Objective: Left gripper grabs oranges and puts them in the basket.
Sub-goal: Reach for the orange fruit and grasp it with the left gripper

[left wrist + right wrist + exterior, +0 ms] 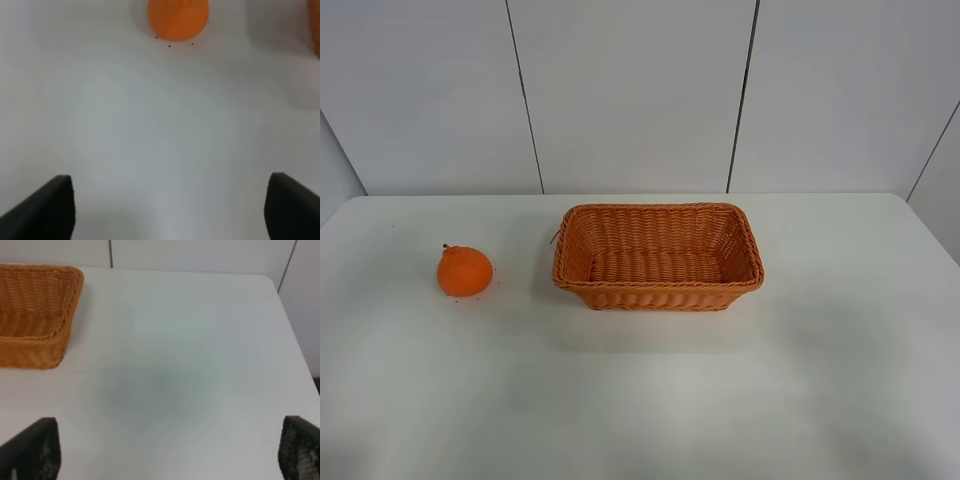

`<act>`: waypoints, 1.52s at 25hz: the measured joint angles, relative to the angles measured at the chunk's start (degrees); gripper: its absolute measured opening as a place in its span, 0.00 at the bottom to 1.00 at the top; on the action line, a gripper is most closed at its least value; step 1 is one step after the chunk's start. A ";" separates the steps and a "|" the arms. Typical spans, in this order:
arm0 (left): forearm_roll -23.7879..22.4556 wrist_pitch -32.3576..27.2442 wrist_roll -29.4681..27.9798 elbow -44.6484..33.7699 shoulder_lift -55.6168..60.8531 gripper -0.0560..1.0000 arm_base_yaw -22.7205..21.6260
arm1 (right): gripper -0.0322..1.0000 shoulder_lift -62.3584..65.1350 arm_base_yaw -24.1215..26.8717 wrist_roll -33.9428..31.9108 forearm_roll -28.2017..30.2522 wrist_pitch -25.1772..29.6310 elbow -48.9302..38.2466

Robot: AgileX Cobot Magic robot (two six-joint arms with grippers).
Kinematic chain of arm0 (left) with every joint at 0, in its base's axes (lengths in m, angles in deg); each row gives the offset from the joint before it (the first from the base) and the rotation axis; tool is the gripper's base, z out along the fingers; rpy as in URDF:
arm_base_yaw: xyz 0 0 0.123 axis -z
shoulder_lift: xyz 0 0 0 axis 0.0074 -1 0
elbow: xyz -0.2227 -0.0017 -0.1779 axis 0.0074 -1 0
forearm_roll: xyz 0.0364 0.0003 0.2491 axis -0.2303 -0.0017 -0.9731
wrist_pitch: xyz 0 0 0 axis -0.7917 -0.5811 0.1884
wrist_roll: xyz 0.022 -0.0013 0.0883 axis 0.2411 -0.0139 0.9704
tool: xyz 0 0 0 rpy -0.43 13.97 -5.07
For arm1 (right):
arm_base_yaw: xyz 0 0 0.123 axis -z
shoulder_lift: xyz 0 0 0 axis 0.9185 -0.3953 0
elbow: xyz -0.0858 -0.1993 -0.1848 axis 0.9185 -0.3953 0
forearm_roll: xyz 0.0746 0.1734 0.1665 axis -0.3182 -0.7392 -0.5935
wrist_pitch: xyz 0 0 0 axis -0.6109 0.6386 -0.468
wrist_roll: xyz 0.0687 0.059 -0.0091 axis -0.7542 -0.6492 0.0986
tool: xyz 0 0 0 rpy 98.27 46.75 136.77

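**A:** Where is the orange [465, 272] sitting?

**B:** It is resting on the desk [640, 400], well apart from the basket [658, 296]. It is lying off the basket's short wall on the left arm's side, with its knob tilting away from the basket.

**A:** And the left hand [170, 205]?

**B:** Its fingers are standing wide apart, gripping nothing. The wrist camera is showing the fruit ahead, roughly centred between them and not yet near.

**A:** So the reach is the step in hand. How should it be going?

**B:** I'd say it should be keeping the fruit centred and lowering until the fingers are straddling the widest part, below the knob. Then it should be closing gently, because a round fruit risks rolling if one finger is touching first.

**A:** The right hand [167, 447]?

**B:** It is also spread apart and holding nothing. It is hanging over the desk on the basket's side opposite the orange.
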 joint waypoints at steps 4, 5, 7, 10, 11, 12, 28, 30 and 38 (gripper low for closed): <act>0.00 0.37 1.32 8.20 -16.35 0.88 0.00 | 0.70 0.00 0.00 0.00 0.00 0.00 0.00; 0.00 0.37 1.42 10.20 -19.79 0.88 0.00 | 0.70 0.00 0.00 0.00 0.00 0.00 0.00; 0.00 0.40 1.52 15.14 -27.41 0.88 0.00 | 0.70 0.00 0.00 0.00 0.00 0.00 0.00; 0.53 0.13 1.67 22.21 -36.93 0.88 0.00 | 0.70 0.00 0.00 0.00 0.00 0.00 0.00; 0.90 -0.08 1.94 24.60 -39.53 0.88 0.00 | 0.70 0.00 0.00 0.00 0.00 0.00 0.00; 1.20 -0.15 2.36 26.86 -42.97 0.88 0.00 | 0.70 0.00 0.00 0.00 0.00 0.00 0.00; 2.66 0.07 3.16 45.46 -70.41 0.88 0.00 | 0.70 0.00 0.00 0.00 0.00 0.00 0.00; 3.69 0.27 3.38 45.91 -72.99 0.88 0.00 | 0.70 0.00 0.00 0.00 0.00 0.00 0.00; 4.42 2.17 3.79 46.09 -79.70 0.88 0.00 | 0.70 0.00 0.00 0.00 0.00 0.00 0.00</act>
